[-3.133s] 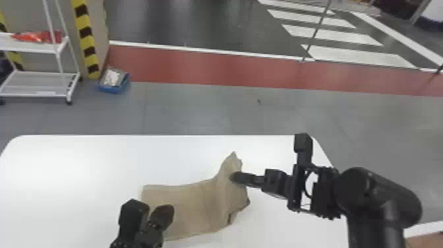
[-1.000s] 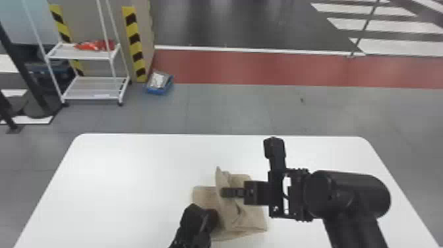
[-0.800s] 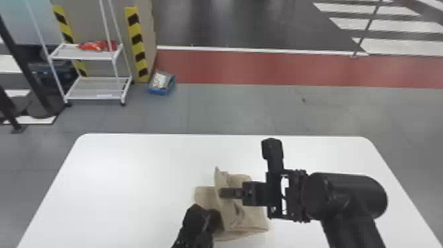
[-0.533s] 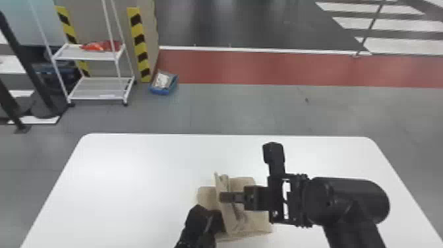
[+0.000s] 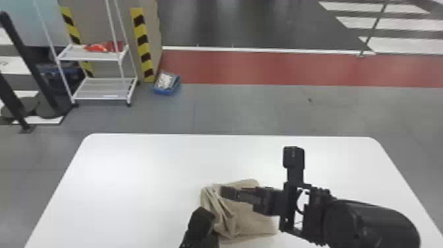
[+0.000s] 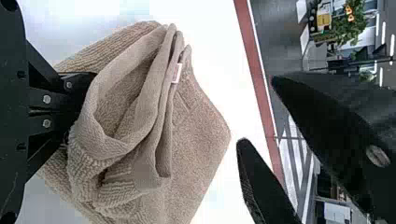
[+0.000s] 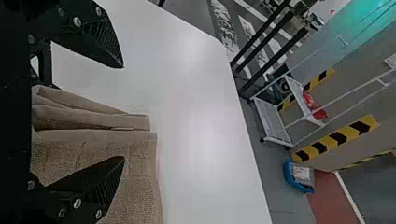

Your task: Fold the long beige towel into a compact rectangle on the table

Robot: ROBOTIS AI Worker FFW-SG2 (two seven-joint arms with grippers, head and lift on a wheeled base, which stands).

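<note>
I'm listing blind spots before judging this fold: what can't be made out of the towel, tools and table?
- Left tool's fingertips: left wrist view, behind the towel's folds.
- Print on the towel's tag: left wrist view, too small.
- Part of the towel behind the right tool: head view, covered by that tool.
- Table's near edge: head view, cut off by the bottom edge.

A hand could pass over the table (image 5: 132,171) between the towel (image 5: 253,221) and the left edge, up to the far left corner. The left gripper (image 5: 203,217) obstructs the towel's near left side; the right gripper (image 5: 228,193) and right arm (image 5: 369,224) block the way from the towel towards the right edge.
</note>
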